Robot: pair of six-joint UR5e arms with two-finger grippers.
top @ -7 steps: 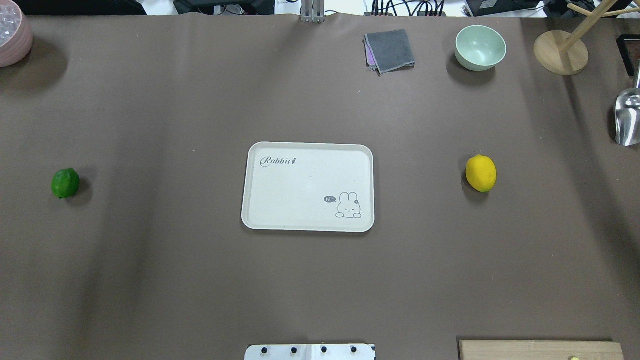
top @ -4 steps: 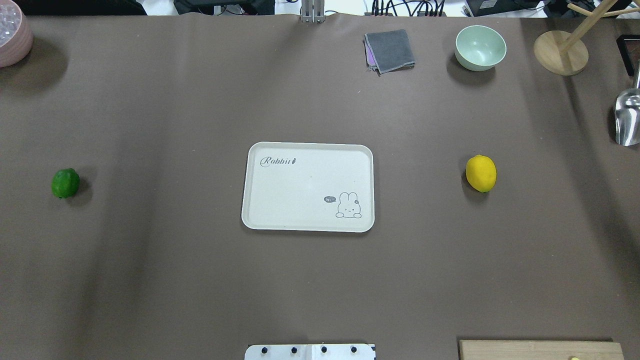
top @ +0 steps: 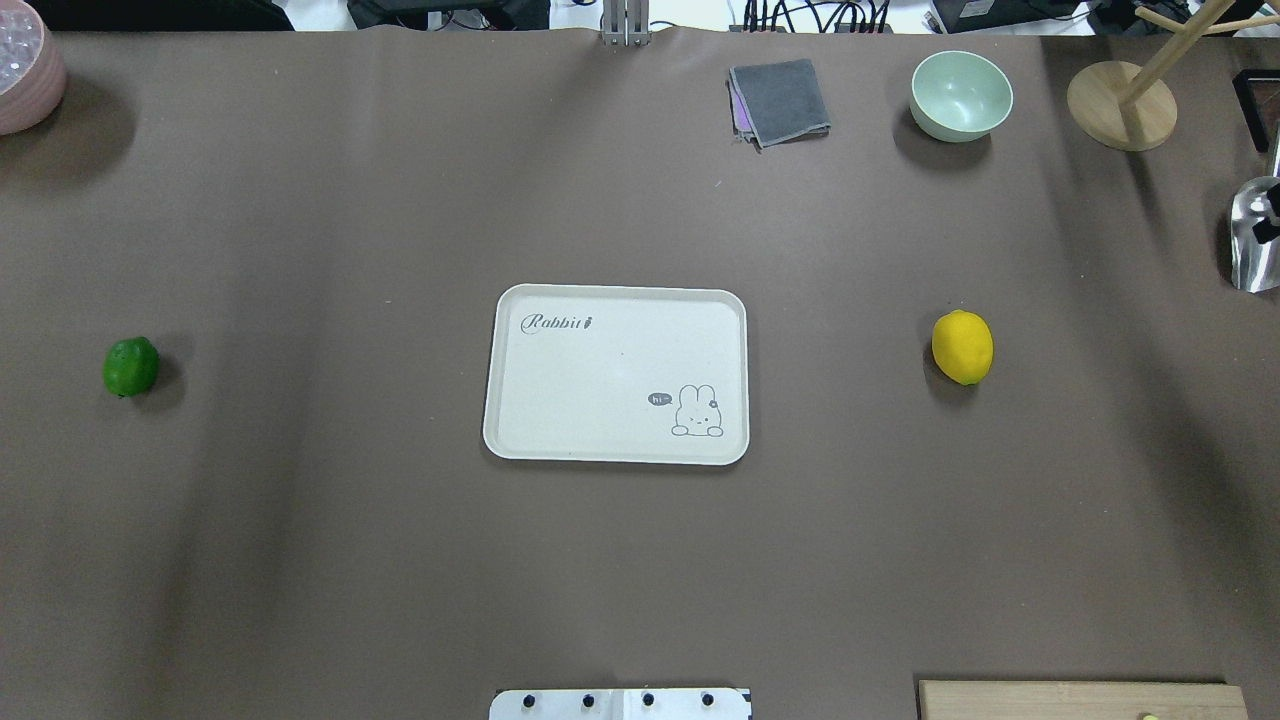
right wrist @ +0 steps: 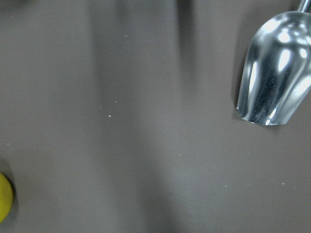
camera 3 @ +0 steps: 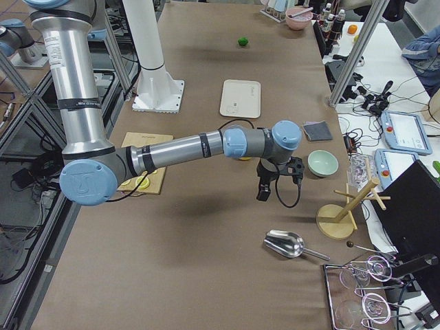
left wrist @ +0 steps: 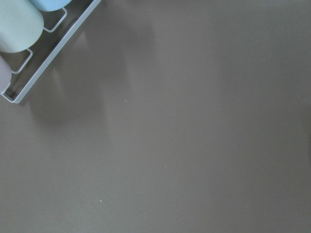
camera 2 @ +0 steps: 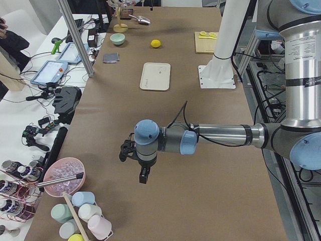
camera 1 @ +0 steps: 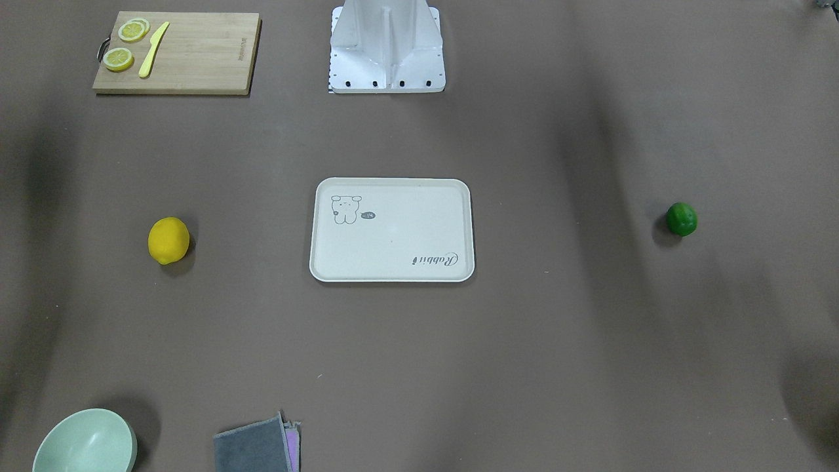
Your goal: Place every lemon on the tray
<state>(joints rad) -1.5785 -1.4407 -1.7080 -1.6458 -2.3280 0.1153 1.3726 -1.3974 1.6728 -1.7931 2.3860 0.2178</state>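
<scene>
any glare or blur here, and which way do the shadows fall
Right wrist view: the scoop carries bright glare, and soft dark shadow bands cross the table. Overhead view: sharp; the green lemon and yellow lemon each cast a shadow toward the tray.

light: bright, even | shadows: soft, beside yellow lemon (top: 962,346) | glare: scoop (right wrist: 272,73) | right wrist: blurry

I am seeing mostly matte brown table surface (left wrist: 194,136). A thin white wire rack (left wrist: 53,51) is poking into the upper-left corner. Within the rack a pale green rounded cup (left wrist: 17,24), a light blue cup (left wrist: 48,4) and a greyish cup (left wrist: 4,77) are sitting, all cropped.
</scene>
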